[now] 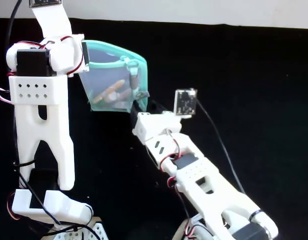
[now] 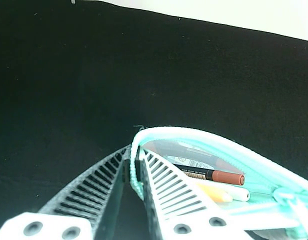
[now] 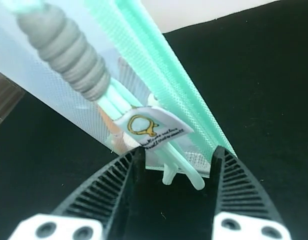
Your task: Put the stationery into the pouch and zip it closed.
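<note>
Several coloured pens point(image 2: 214, 176) already inside see-through mint-green zip pouch point(image 1: 110, 70) | left gripper point(image 2: 133, 167) clamped on pouch rim, holding it aloft | right gripper point(image 3: 176, 165) spread open around pouch's grey-beaded pull cord point(image 3: 69, 50) | zipping left imo

The left jaws are pinched together on the mint rim of the pouch point(image 2: 204, 134), which gapes open above the black surface point(image 2: 84, 75). Inside lie a brown-capped pen point(image 2: 214, 175), a yellow pen point(image 2: 214, 193) and a white pen point(image 2: 239, 193), side by side
</note>
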